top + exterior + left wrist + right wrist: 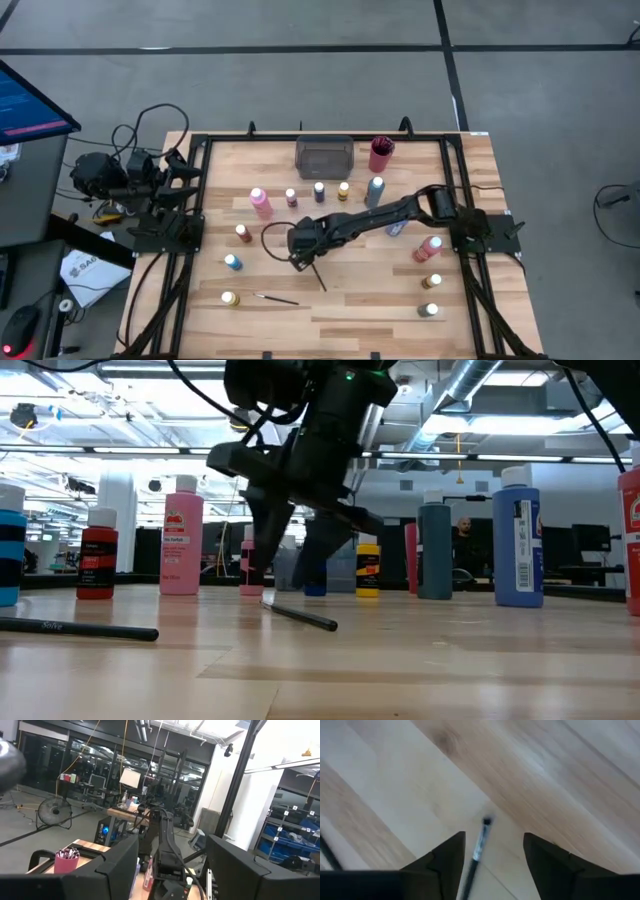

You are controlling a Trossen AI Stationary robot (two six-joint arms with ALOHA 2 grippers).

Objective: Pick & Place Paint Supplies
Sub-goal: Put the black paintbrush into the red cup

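My right gripper [299,258] [285,585] [494,840] is open, low over the middle of the table and pointing down. A thin dark-handled brush [314,273] [300,615] [479,845] lies flat on the wood, and its bristle end sits between the two fingers without touching them. A second brush [275,298] [80,628] lies nearer the near edge. Small capped paint bottles stand upright around them, such as a pink one [261,202] [181,538] and a blue one [233,262]. My left gripper [188,180] [172,855] waits open at the table's left edge.
A grey tray [325,156] and a red cup [381,154] [66,861] holding brushes stand at the far edge. Bottles [343,190] line up behind the right gripper and at the right side [430,247]. Bare wood lies between the two brushes and the near edge.
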